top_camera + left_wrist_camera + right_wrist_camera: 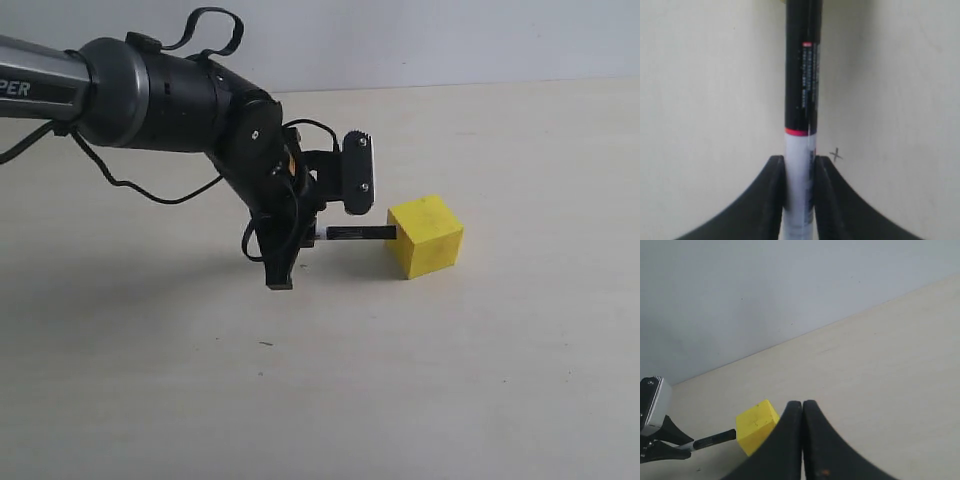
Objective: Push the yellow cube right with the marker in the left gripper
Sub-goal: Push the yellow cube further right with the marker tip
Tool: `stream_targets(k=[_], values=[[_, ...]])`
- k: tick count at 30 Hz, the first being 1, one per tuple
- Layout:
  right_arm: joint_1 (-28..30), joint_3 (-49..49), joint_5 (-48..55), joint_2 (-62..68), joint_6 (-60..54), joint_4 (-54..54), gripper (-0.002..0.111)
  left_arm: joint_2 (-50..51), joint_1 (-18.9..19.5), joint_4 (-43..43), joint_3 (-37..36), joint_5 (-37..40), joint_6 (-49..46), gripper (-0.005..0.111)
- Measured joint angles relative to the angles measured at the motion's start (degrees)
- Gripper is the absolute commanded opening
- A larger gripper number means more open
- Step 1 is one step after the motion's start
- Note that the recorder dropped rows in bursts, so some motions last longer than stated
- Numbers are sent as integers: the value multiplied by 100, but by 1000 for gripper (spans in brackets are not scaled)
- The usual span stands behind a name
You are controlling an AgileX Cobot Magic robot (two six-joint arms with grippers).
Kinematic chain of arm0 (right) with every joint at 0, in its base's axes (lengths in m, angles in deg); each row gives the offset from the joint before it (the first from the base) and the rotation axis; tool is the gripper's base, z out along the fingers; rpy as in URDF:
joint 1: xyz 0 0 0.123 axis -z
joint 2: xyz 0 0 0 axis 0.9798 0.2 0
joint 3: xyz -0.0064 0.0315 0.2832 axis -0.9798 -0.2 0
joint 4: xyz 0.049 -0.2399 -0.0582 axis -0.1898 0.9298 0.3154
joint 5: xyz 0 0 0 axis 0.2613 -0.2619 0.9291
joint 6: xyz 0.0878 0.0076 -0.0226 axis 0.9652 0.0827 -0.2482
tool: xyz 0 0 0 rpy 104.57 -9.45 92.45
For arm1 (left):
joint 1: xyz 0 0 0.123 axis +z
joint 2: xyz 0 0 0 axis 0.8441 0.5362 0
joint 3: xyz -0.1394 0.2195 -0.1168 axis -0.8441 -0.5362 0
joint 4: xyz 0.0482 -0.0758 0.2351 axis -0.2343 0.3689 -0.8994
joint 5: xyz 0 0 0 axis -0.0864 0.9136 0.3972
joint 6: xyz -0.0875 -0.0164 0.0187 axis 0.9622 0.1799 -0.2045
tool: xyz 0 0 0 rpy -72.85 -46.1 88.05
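The yellow cube [426,235] rests on the pale table, right of centre. My left gripper [290,250] is shut on the marker [356,233], which lies level and points right; its black tip touches the cube's left face. From the left wrist, the marker [801,110] runs straight out between the black fingers [767,195], white barrel in the grip, black cap beyond, and a sliver of the yellow cube [782,1] shows at the frame's edge. The right wrist view shows the cube [756,426] and the marker [710,441] beyond my right gripper [802,405], which is shut on nothing.
The pale table [520,380] stretches around the cube, bounded by a grey wall [420,40] at the back. A small pen-drawn cross [836,155] marks the tabletop beside the marker. The left arm's black cables [150,190] loop below its body.
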Motion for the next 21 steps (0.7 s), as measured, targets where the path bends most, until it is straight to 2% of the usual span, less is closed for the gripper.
stream_targets(k=[6,10,15,21], values=[[0,0,0,0,0,0,0,0,157,-12,39,511,165,0],[0,0,0,0,0,0,0,93,157,-12,39,376,187,0],[0,0,0,0,0,0,0,498,-152,-36,370,124,192,0],[0,0,0,0,0,0,0,560,-328,-130,809,541,317,0]])
